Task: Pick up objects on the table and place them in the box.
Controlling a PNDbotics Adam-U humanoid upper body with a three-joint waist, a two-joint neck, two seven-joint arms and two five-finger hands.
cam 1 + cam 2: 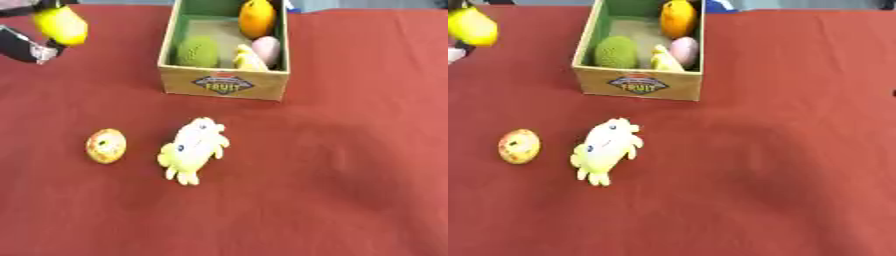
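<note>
My left hand (pixel 26 45) is raised at the upper left, shut on a yellow fruit (pixel 61 25) held above the table. The cardboard fruit box (pixel 224 82) stands at the top centre, to the right of that hand. Inside it lie a green fruit (pixel 199 51), an orange fruit (pixel 257 17), a pink fruit (pixel 267 48) and a pale yellow fruit (pixel 249 59). On the red cloth in front of the box lie a yellow plush toy (pixel 192 148) and a round yellow-orange fruit (pixel 106 145). My right hand shows in neither view.
A red cloth (pixel 350 150) covers the whole table; its right half and front hold nothing but cloth. The table's far edge runs just behind the box.
</note>
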